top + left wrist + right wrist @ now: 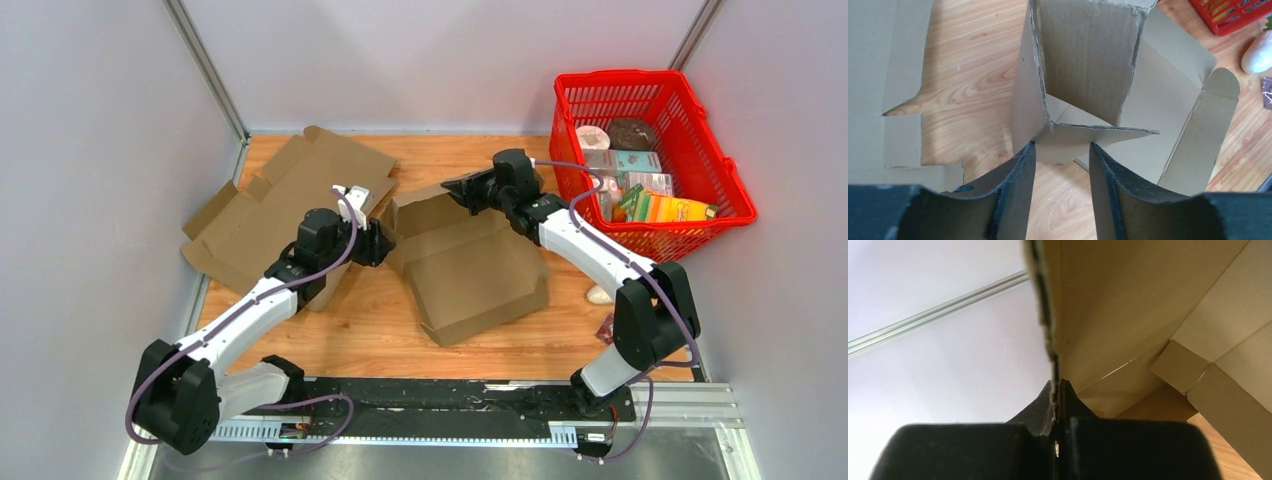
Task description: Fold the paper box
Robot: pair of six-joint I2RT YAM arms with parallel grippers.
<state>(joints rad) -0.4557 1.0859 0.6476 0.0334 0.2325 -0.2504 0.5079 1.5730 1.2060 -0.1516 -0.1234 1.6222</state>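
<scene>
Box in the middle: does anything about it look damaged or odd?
Yes. The box has an upright flap whose side edges look ragged and torn rather than cleanly cut, seen in the left wrist view.

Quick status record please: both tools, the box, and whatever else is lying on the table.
left tool: open, fingers in front of the outer face of a side flap of the box, not clamped
right tool: shut, pinching the edge of a raised box wall
paper box: partly folded, back wall raised, front panel lying flat
flat cardboard blank: unfolded, on the table's left side
red basket: far right, holds packaged goods
</scene>
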